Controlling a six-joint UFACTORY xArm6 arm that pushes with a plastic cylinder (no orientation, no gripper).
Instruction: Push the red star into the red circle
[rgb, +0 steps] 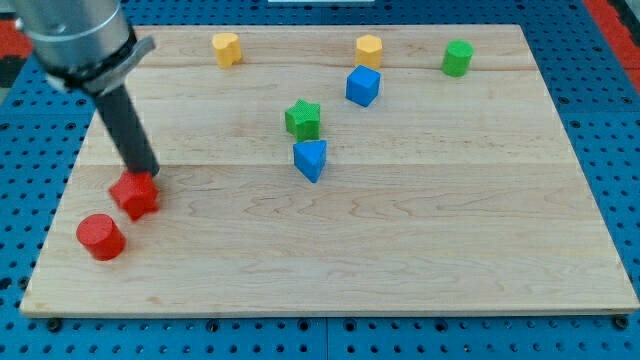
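The red star (136, 194) lies near the view's left edge of the wooden board (420, 250). The red circle (100, 237) sits just below and to the left of it, a small gap apart. My tip (147, 172) is at the star's upper right edge, touching or nearly touching it. The dark rod rises from there toward the view's top left.
A green star (303, 119) and a blue triangle-like block (310, 159) sit mid-board. A blue cube (363, 86), two yellow blocks (227, 47) (369, 49) and a green cylinder (458, 57) lie along the view's top.
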